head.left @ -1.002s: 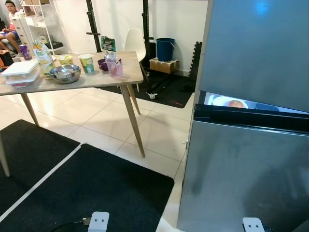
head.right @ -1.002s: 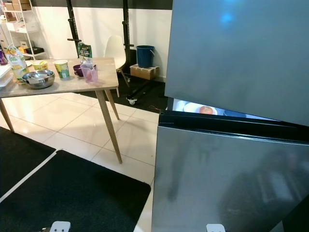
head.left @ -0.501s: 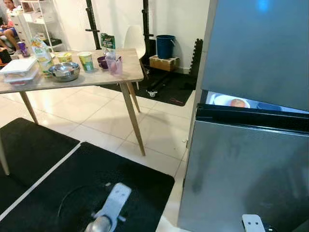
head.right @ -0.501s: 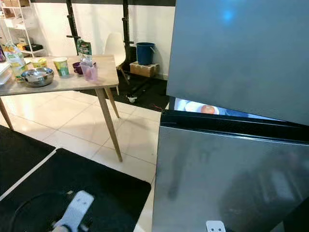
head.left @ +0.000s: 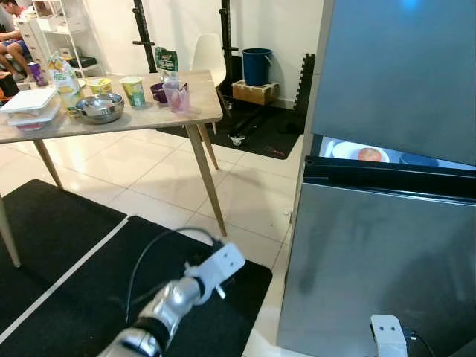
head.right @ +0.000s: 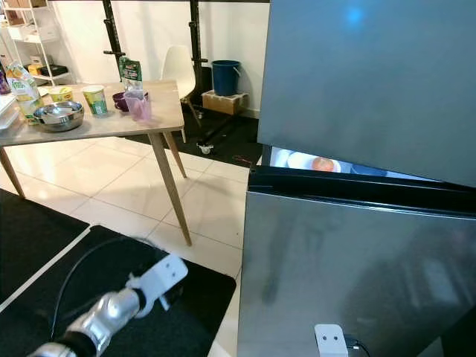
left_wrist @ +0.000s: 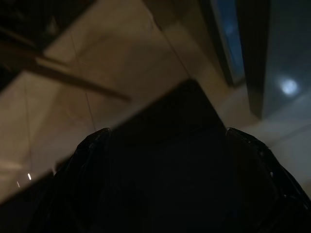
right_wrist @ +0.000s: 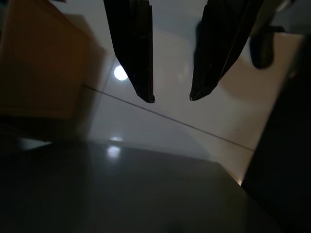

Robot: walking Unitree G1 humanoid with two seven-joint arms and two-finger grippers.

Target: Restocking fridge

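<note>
right gripper point(right_wrist: 172, 99) jaws apart, empty, above tiled floor point(right_wrist: 160, 131)

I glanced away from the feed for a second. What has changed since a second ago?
The left arm has risen into view above the black mat, reaching forward toward the fridge. Nothing was grasped or released. The fridge door stays ajar, and the table items are unmoved.

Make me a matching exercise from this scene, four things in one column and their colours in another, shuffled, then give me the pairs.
Things:
1. bucket
2. bowl
3. chair
4. mat

Colours:
A. white
B. black
C. blue
D. shiny metal

Pairs: 1-C, 2-D, 3-A, 4-B
</note>
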